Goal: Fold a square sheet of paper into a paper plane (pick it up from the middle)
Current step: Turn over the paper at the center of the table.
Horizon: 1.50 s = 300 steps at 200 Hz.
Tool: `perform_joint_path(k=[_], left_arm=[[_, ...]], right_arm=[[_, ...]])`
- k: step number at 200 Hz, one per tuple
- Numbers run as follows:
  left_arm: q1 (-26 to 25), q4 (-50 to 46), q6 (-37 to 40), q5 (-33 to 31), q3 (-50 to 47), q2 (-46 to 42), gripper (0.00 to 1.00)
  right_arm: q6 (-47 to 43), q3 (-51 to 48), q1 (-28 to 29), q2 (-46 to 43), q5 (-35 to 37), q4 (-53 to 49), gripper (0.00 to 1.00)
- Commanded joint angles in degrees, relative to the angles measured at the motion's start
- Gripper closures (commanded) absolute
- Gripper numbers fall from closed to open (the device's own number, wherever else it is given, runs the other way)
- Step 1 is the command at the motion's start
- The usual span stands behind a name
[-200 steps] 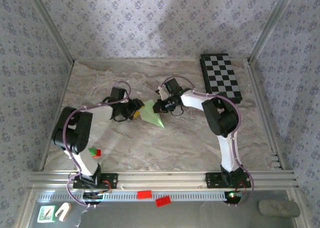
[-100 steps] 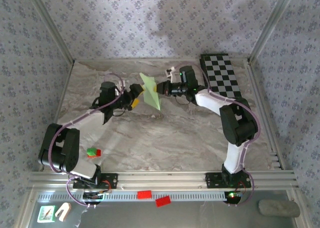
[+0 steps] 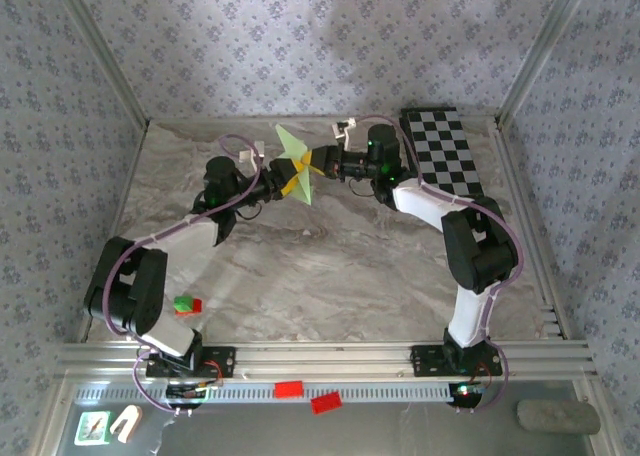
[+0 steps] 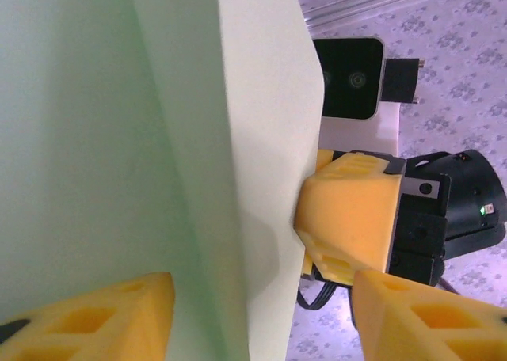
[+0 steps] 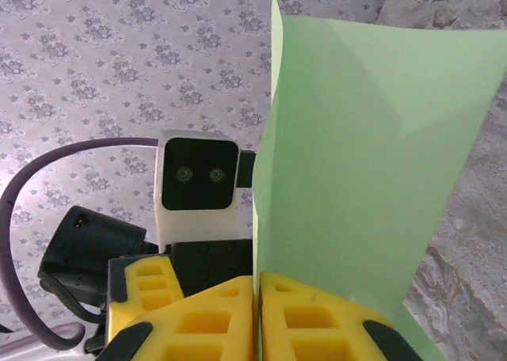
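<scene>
Top view, near edge: red tags point(image 3: 288, 388) on the rail point(image 3: 400, 356), then red + green blocks point(image 3: 186, 303) on the bench point(image 3: 350, 276) by the left arm. Further back both arms stretch twd the far middle, w/ the sheet of paper point(image 3: 297, 158), light green and creased, held up btwn them. Right pincer point(image 3: 318, 163) meets it from the right. Its wrist cam adds detail: fingers point(image 5: 198, 321) pressed together, sheet's lower edge clamped btwn. Left pincer point(image 3: 286, 182) comes from the left. Its wrist cam shows jaws part-open astride the fold, one finger point(image 4: 428, 313) clear of the paper. Far right: checkered board point(image 3: 443, 156).
</scene>
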Motion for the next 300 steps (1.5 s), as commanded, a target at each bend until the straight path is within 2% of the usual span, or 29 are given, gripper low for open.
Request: perform_joint_path(k=[1,130,181,201,230,263,279,300], left_arm=[[0.01,6.45,-0.58,2.13,1.04,0.61,0.45],[0.02,10.15,-1.8,1.57,-0.03,0.85,0.64],[0.03,9.19,-1.99,1.21,0.13,1.33,0.76],[0.12,8.2,-1.75,0.92,0.38,1.6,0.83],[0.46,4.34,0.18,0.5,0.73,1.45,0.89],[1.08,-8.26,8.35,-0.74,1.73,-0.85,0.9],[1.02,-22.92,17.48,-3.65,4.17,-2.76,0.9],[-0.32,-43.38,30.56,-11.94,9.76,-4.6,0.9]], right_arm=[[2.49,0.01,-0.16,-0.83,-1.78,2.96,0.9],[3.81,-0.85,-0.71,-0.79,-1.89,3.26,0.87],[3.72,-1.04,-0.71,-1.1,-1.81,3.18,0.86],[2.94,-1.35,-0.83,-1.69,-1.35,2.4,0.81],[-2.53,-2.43,-1.99,-4.47,1.0,-3.97,0.7],[-12.81,-5.89,-5.3,-9.92,6.04,-15.87,0.6],[-20.97,-5.9,-6.3,-13.21,11.28,-26.38,0.55],[-31.07,-4.69,-6.77,-17.46,21.18,-39.17,0.52]])
